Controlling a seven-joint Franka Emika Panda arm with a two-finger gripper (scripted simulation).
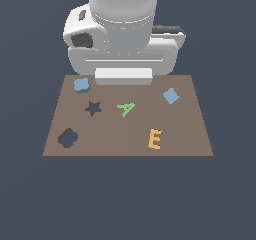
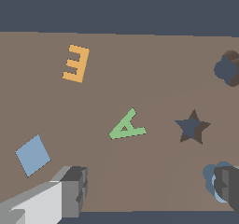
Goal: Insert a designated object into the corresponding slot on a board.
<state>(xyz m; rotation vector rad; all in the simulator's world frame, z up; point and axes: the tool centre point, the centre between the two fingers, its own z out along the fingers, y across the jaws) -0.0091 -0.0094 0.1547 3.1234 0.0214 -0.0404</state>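
A brown board [image 1: 190, 134] carries a light-blue cloud-shaped block [image 1: 82, 85] at its far corner on the exterior view's left, well apart from the dark cloud-shaped slot [image 1: 67, 138] near the front edge. The gripper [image 2: 151, 183] hangs above, jaws spread and empty.

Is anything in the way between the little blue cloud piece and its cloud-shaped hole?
Nothing visible blocks it. The cloud block and the cloud slot both sit on the board's exterior-view left side; only the star cutout lies nearby, slightly aside.
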